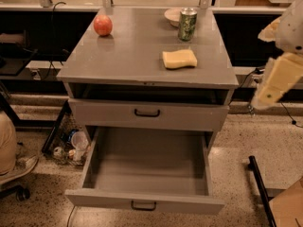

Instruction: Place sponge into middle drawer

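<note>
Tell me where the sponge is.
The sponge lies on the cabinet top, right side, in front of the green can; the end effector hangs off to the right.

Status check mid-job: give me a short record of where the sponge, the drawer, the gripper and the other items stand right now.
sponge: lying flat on the cabinet top, right of centre, not held
middle drawer: pulled out, nothing visible inside
gripper: at the right edge of the view, beside the cabinet, apart from the sponge
apple: back left of the top
can: upright, behind the sponge
bowl: back edge, beside the can
task: sponge not yet in the drawer
</note>
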`<state>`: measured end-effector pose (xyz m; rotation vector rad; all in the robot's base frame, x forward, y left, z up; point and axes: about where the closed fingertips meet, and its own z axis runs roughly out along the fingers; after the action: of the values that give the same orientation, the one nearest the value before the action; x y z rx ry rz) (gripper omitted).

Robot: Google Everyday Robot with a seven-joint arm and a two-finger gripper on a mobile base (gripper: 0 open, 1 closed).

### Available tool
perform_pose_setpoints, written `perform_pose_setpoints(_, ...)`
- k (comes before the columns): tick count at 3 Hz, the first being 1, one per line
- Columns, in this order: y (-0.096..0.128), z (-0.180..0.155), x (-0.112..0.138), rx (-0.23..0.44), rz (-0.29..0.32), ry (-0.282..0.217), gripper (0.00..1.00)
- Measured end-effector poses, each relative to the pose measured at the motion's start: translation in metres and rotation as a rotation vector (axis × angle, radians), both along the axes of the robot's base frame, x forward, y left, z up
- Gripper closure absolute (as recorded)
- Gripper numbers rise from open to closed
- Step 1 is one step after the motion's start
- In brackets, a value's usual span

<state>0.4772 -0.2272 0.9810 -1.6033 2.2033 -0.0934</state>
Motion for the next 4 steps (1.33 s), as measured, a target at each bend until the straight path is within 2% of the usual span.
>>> perform_pose_setpoints(1,-0.026,-0.021,0.068,0.122,-0.125,-0.063,0.00)
perform_pose_setpoints(2,-0.025,-0.024,0.091,0.143,-0.135,-0.117,0.00)
perform_pose_setpoints(3,-0.025,-0.023,0.091,0.143,-0.135,-0.118,0.00)
perform_pose_setpoints(4,-0.021,-0.029,0.107,0.217,-0.161,-0.136,0.00)
